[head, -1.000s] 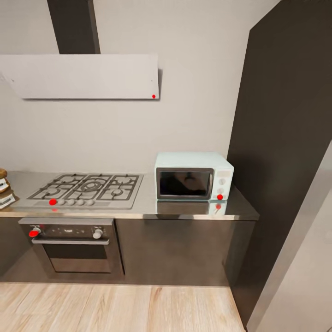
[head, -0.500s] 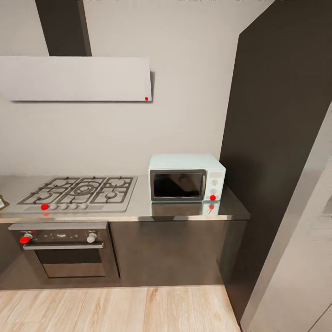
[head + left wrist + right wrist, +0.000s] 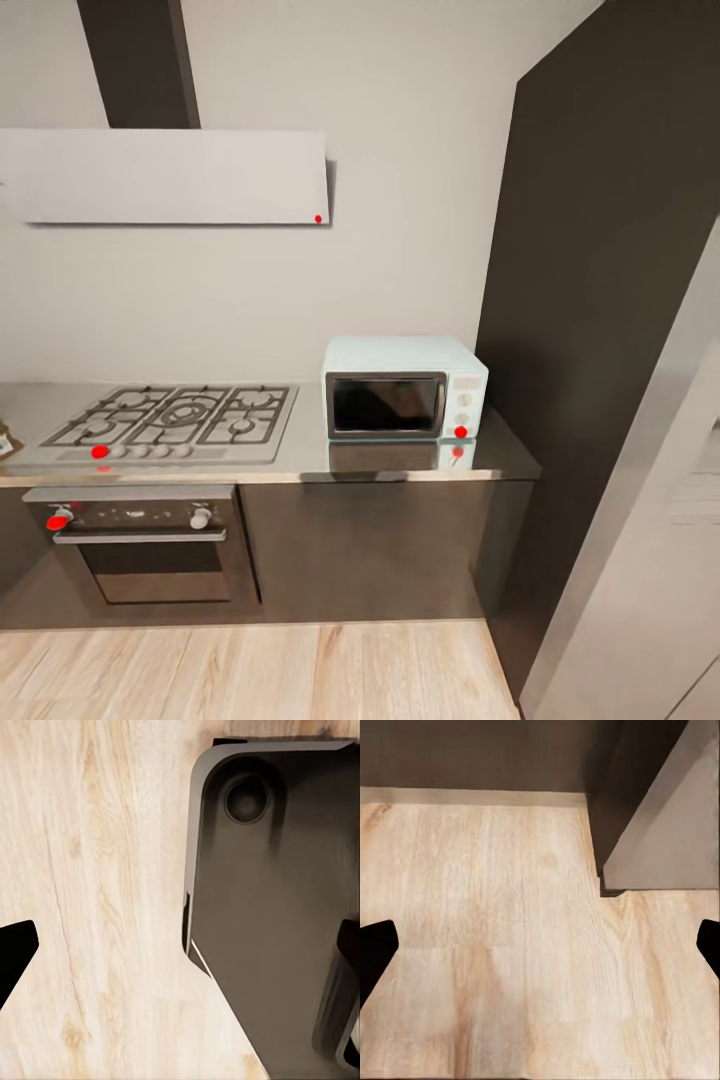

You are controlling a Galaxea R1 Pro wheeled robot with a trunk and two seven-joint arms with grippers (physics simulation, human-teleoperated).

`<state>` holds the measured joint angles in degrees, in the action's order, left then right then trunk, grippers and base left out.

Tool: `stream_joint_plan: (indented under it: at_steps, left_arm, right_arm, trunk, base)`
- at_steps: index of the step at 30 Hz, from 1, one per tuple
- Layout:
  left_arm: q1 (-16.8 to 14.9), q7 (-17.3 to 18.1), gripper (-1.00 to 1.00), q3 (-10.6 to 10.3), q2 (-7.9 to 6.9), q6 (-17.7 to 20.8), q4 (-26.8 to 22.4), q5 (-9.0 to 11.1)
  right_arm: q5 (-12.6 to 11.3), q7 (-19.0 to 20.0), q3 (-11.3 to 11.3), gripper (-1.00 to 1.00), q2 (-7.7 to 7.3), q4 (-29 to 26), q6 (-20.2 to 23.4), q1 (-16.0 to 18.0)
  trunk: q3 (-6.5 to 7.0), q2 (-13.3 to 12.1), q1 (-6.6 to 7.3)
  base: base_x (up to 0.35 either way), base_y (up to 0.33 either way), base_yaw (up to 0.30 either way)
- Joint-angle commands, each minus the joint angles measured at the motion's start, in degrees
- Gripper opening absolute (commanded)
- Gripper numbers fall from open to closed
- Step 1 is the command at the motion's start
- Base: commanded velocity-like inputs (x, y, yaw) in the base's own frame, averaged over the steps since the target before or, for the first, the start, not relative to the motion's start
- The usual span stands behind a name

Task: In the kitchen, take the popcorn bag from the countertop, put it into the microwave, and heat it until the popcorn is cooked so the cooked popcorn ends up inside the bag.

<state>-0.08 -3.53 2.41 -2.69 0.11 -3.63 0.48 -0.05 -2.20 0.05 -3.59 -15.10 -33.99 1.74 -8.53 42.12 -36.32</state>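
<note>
Pincer tips of the left arm show as dark points at both edges of the left wrist view, set wide apart with nothing between them, so I read it as open and empty. It hangs over the wood floor, beside a dark rounded part that I take to be the robot's own base.

From the right wrist view, the right pincer is the same: tips at the far edges, spread wide, holding nothing. Below it lies the floor, with the dark cabinet front ahead and a grey panel jutting in beside it. I judge both arms are tucked low for driving.

From the head view, the microwave sits with its door shut on the steel table, right of the gas hob and hard by the tall dark cabinet. An oven sits under the hob. Only a tan sliver shows far left of the hob; I cannot tell whether it is the popcorn bag.
</note>
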Motion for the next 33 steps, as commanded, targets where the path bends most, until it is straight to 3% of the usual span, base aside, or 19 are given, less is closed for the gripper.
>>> stream_joint_plan:
  at_steps: [1, 15, 18, 22, 27, 33]
  left_arm:
    - [-0.01, -0.07, 1.00, 0.22, 0.03, 0.03, -0.07, 0.05]
    - [-0.01, -0.07, 1.00, 0.22, 0.08, 0.11, -0.12, 0.05]
    - [-0.01, -0.07, 1.00, 0.22, 0.06, 0.11, -0.12, 0.05]
    - [-0.01, -0.07, 1.00, 0.27, 0.05, 0.23, -0.13, 0.05]
    - [-0.01, -0.07, 1.00, 0.28, 0.05, 0.24, -0.15, 0.05]
    - [-0.01, -0.07, 1.00, 0.29, 0.05, 0.24, -0.15, 0.05]
  right_arm:
    - [-0.04, -0.15, -0.05, 1.00, -0.01, -2.40, -0.21, 0.01]
    - [-0.21, -0.10, 0.04, 1.00, 0.82, -39.44, 1.26, 0.02]
    - [-0.28, -0.09, 0.04, 1.00, 0.85, -46.60, 4.93, 0.02]
    - [-0.30, -0.08, 0.04, 1.00, 0.86, -56.72, 15.62, 0.23]
    - [-0.24, -0.08, 0.05, 1.00, 0.86, -58.91, 19.58, 1.31]
    - [-0.24, -0.08, 0.04, 1.00, 0.86, -59.07, 19.40, 1.42]
  trunk:
    - [0.10, -0.35, 0.22]
    - [2.61, -5.97, 3.29]
    - [3.15, -7.17, 3.95]
    - [3.87, -8.77, 4.83]
    - [4.76, -10.78, 5.93]
    - [5.84, -13.19, 7.24]
  base:
    - [0.000, 0.000, 0.000]
    - [0.000, 0.000, 0.000]
    - [0.000, 0.000, 0.000]
    - [0.000, 0.000, 0.000]
    - [0.000, 0.000, 0.000]
    - [0.000, 0.000, 0.000]
